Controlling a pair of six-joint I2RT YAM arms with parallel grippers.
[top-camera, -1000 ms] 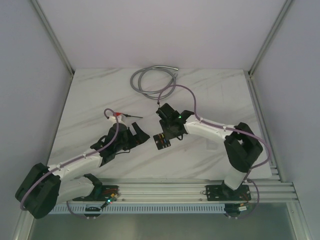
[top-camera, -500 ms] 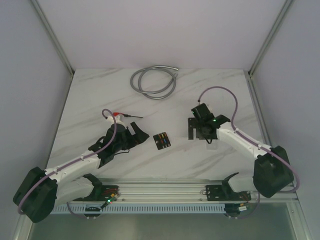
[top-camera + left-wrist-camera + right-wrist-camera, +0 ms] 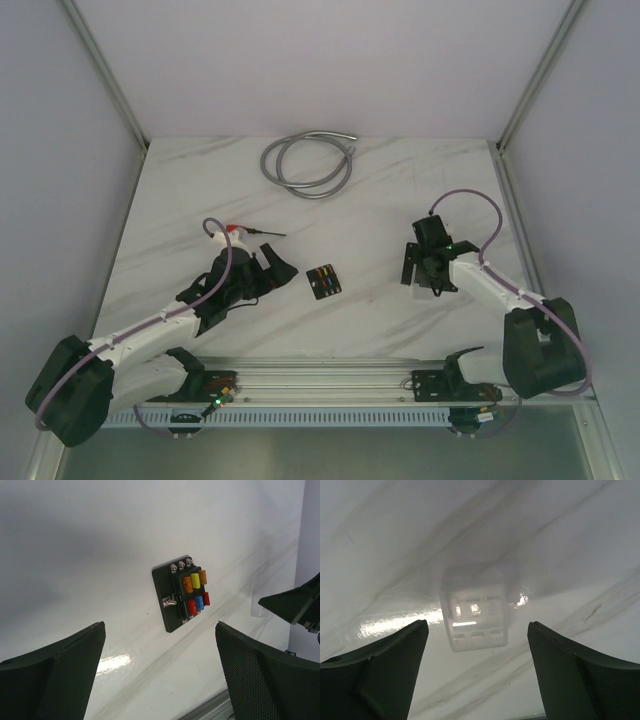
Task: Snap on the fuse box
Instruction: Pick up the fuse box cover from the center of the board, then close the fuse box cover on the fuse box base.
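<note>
The fuse box (image 3: pixel 322 281) is lying flat on the white marble table (image 3: pixel 400 190), near the middle, between the two arms. Its slots are holding six small fuses (image 3: pixel 195 580) in two rows: orange, yellow and orange in one row, and red, blue and red in the other. Nothing is covering them.

A clear square cover (image 3: pixel 476 611) is lying on the table well apart from the fuse box, on the right side.

The left hand (image 3: pixel 280 262) is hovering just beside the fuse box, on its left. Its fingers are standing wide apart, and it is not holding or touching anything. In the left wrist view the fuse box is showing between the two fingers, further out on the table.

The right hand (image 3: pixel 422 275) is hanging over the clear cover, also spread wide. The cover is appearing in the gap between its fingers (image 3: pixel 570 675), and neither finger is touching it.

A grey cable coil (image 3: pixel 307 165) is resting at the far side of the table.
</note>
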